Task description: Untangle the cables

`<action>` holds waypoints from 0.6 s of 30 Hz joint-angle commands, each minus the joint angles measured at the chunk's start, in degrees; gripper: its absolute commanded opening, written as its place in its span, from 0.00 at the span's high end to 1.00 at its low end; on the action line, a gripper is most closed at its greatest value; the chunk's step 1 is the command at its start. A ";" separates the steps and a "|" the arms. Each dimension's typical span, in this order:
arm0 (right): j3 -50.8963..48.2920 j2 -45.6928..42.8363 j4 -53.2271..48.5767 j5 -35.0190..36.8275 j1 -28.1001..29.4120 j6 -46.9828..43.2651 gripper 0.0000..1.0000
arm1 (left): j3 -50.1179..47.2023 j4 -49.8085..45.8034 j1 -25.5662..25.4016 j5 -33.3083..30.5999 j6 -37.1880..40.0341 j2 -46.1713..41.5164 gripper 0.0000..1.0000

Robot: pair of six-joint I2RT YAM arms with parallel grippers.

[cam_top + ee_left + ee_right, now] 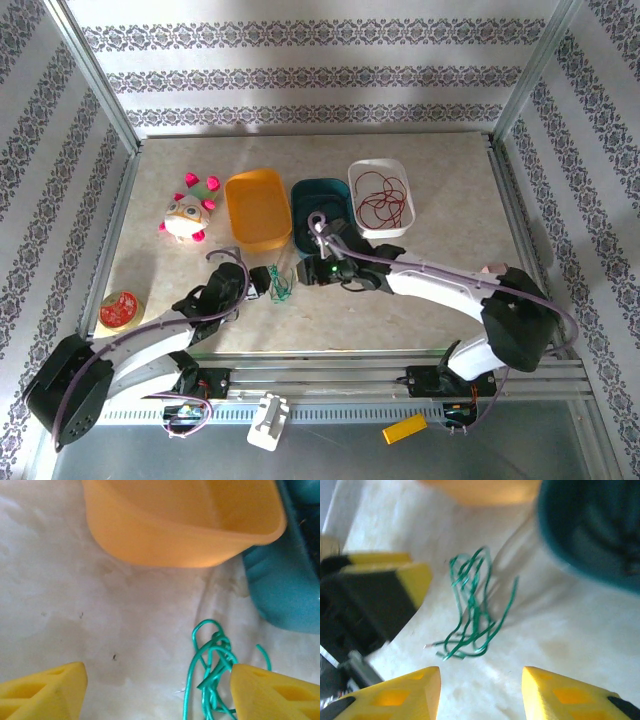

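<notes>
The table [450, 240] carries three trays beyond both arms. The orange tray [150, 550] stands straight ahead of the left fingers [50, 692], with the teal tray [285, 595] ahead and to their right. The white tray [378, 164], well beyond the right fingers [570, 690], holds the red cable [383, 200] coiled alone, so that strand looks sorted. What lies in the teal tray is too dark to tell.

Both pairs of fingers are spread and pinch nothing. The left pair stands wide over bare table. The right pair has a clear gap between its tips.

The green cable [472, 605] lies loose on the table in a small crumpled tangle. It is just ahead of the right fingers and touches or just passes the inner edge of the left arm's right-hand finger.

The step in hand looks like taking up the green strand for its own tray. The next move calls for lowering one pair of fingers squarely over the bundle. The strand is thin and springy, so closing on several loops at once should keep it from slipping out.
</notes>
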 commanded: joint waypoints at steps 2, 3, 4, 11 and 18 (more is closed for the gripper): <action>2.34 5.56 1.22 -6.14 2.47 -3.06 0.54 | 2.29 3.48 1.33 5.72 0.60 4.13 0.28; 3.43 6.66 0.86 -6.45 2.85 -3.98 0.55 | 2.73 3.92 1.41 6.40 1.10 5.04 0.29; 4.26 7.67 0.68 -6.57 3.04 -4.44 0.55 | 3.09 4.12 1.41 6.79 1.61 5.83 0.30; 8.35 13.54 1.38 -7.64 3.09 -5.05 0.55 | 3.05 7.49 1.37 6.70 2.31 10.25 0.37; 11.14 18.05 1.61 -5.49 3.00 -4.31 0.57 | 2.86 11.62 1.39 6.68 1.98 16.78 0.44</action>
